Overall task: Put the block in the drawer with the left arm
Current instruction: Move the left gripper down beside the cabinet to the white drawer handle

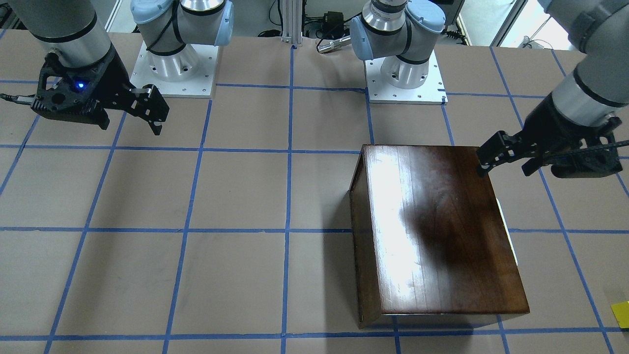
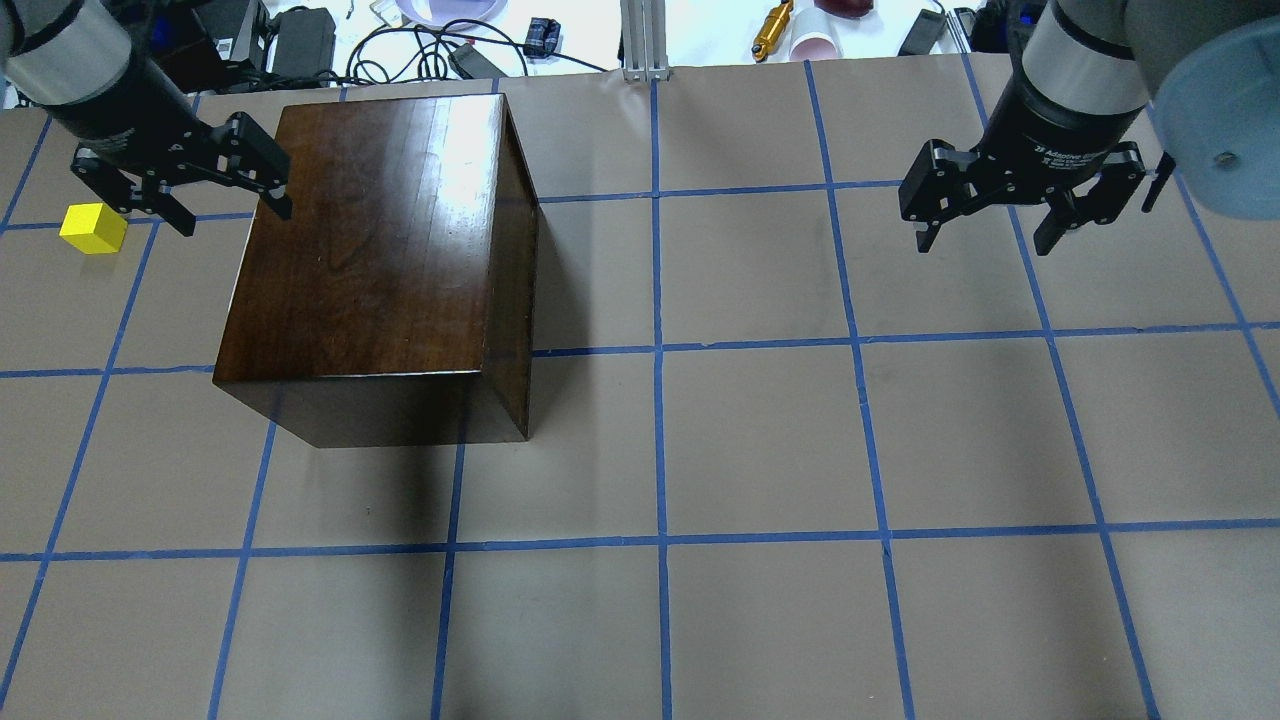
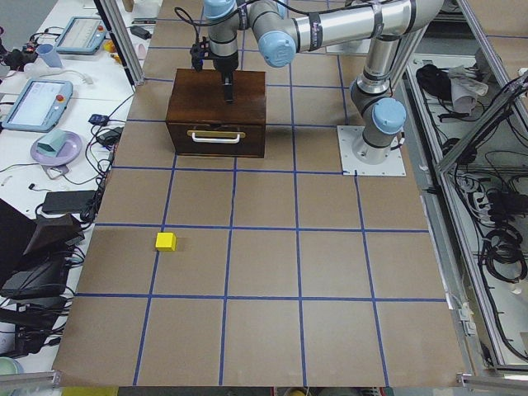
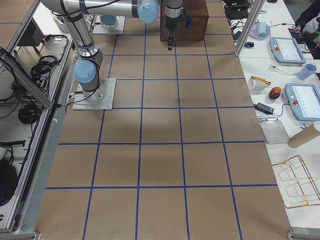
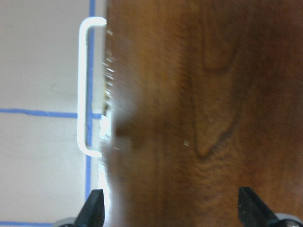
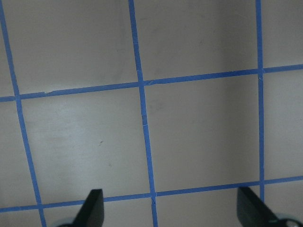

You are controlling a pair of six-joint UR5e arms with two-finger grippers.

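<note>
The left gripper (image 2: 236,215) hangs spread wide. The drawer (image 3: 247,139) handle (image 5: 84,85) lies lower, just past one fingertip (image 5: 93,210), its bar crossing the closing line.

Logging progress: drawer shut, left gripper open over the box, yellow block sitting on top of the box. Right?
No: the block sits on the table beside the box, as the overhead exterior view shows. The rest holds: drawer shut, left gripper open over the box.
</note>
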